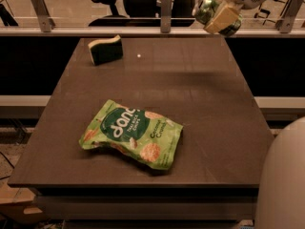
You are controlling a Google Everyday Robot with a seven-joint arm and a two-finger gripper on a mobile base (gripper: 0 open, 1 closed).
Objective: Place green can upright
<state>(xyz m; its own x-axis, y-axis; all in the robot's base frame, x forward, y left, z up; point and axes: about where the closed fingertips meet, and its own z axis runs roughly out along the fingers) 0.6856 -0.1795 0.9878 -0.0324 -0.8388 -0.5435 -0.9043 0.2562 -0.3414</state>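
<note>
The green can [206, 8] hangs in the air above the table's far right corner, lying on its side with a silver end facing left. My gripper [218, 16] is shut on it, a pale finger [222, 18] across its front. The white arm comes in from the top right. The can is well clear of the dark table [190, 94].
A green snack bag [132, 133] lies flat in the middle front of the table. A green-and-yellow sponge [105, 49] rests at the far left. A metal rail [95, 31] runs behind the table, with office chairs beyond. The robot's white body [283, 180] fills the bottom right.
</note>
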